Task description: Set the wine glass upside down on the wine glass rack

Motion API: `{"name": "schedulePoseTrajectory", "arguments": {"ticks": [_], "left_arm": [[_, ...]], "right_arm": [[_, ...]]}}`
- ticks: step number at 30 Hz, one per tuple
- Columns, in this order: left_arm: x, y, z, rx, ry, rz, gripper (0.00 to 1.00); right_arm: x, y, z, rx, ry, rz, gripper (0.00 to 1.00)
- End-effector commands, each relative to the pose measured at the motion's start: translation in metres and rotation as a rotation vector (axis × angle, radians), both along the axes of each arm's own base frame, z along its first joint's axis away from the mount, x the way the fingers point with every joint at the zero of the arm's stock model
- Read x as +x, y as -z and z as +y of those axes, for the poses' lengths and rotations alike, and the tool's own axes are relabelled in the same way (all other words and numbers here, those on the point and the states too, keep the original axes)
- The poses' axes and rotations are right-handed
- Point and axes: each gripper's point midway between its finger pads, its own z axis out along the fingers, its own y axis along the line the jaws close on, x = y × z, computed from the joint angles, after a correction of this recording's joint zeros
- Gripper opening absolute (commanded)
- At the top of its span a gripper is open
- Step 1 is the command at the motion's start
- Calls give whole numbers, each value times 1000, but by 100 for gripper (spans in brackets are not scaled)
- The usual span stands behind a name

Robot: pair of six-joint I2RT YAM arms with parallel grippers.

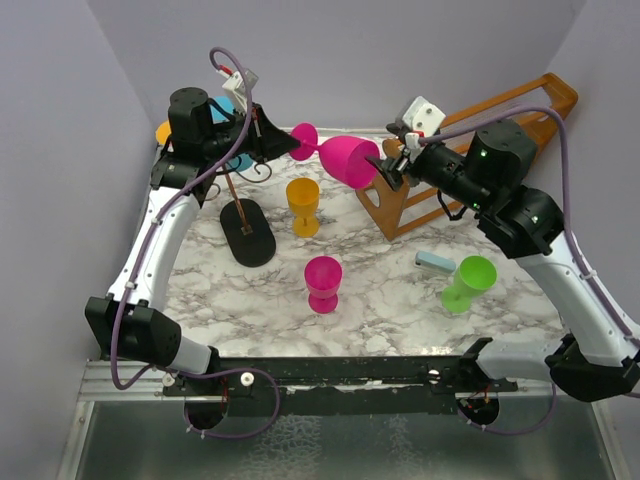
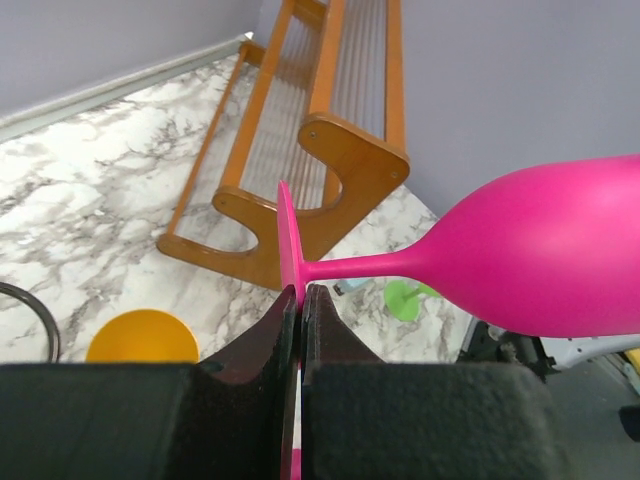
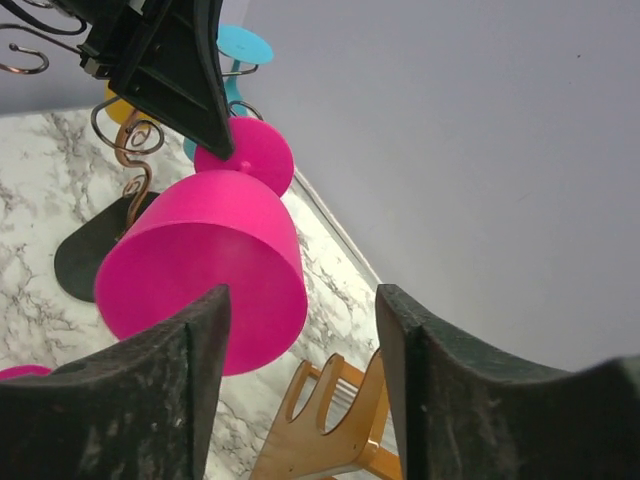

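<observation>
My left end effector [image 2: 300, 300] gripped the glass [image 2: 540, 260] by its foot; my right end effector [image 3: 300, 300] stood open. Next I'd hang it inverted on the rack [image 1: 248, 232].

Robot lab cell: marble-print table [image 1: 390, 300] boxed in by plain lilac walls [image 1: 400, 50]

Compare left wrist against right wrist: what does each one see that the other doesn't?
Left wrist only: a green glass on the table beyond.
Right wrist only: the right tool, open, with the bowl just ahead of it; the wine glass rack with its curled hooks; a blue glass near those hooks.
Both: the left tool shut on the foot of the pink wine glass lying sideways in the air, the wooden rack, the marble table.
</observation>
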Motion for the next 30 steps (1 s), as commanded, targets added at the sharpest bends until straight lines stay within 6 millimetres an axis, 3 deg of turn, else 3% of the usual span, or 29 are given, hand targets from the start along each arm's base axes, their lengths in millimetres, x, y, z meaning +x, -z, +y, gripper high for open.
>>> {"name": "schedulePoseTrajectory", "arguments": {"ticks": [1, 3, 9, 12, 19, 25, 30], "left_arm": [[4, -27, 19, 56, -92, -126, 0], [8, -31, 27, 71, -125, -144, 0], [16, -41, 47, 142, -204, -219, 0], [19, -44, 62, 227, -267, -268, 0], [11, -58, 96, 506, -326, -458, 0], [-29, -65, 97, 689, -139, -629, 0], [-55, -61, 111, 872, -43, -722, 0]], "right_arm": [[-10, -14, -22, -10, 19, -70, 65], [-12, -15, -30, -15, 24, -79, 73], [-18, -13, -52, -29, 53, -101, 81], [-18, -3, -58, -41, 62, -101, 85], [-23, 62, -33, -169, -106, -56, 86], [-30, 153, -10, -287, -288, 24, 85], [-38, 176, -5, -274, -338, 47, 85]]}}
